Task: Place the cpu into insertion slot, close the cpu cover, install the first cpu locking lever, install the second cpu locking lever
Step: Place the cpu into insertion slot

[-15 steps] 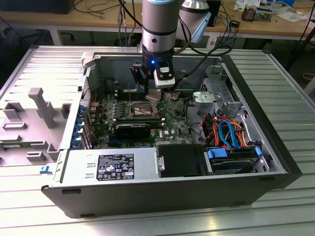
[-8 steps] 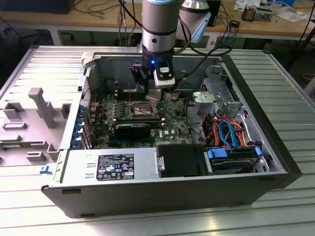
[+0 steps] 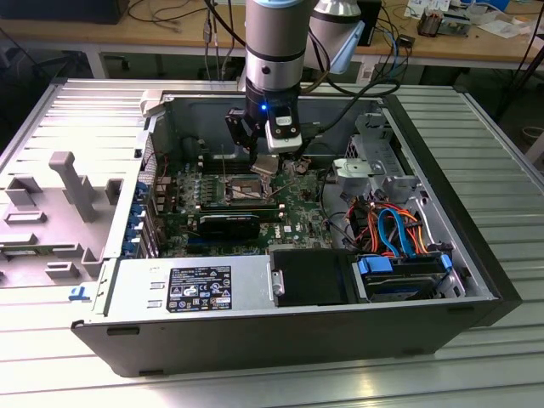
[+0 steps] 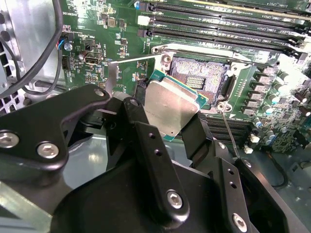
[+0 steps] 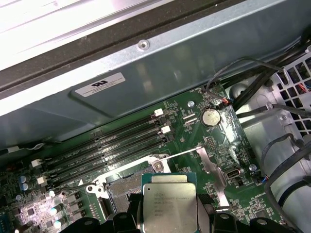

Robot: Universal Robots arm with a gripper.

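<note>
Electronics lab, cluttered wooden workbench (image 3: pixel 76 36)

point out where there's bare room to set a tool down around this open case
Bare: the ribbed table at the exterior view's right of the case, and the strip in front of it. Inside, the flat top of the power supply. Crowded: the insertion slot, where the gripper holds the cpu, and the orange and blue cables.
</note>
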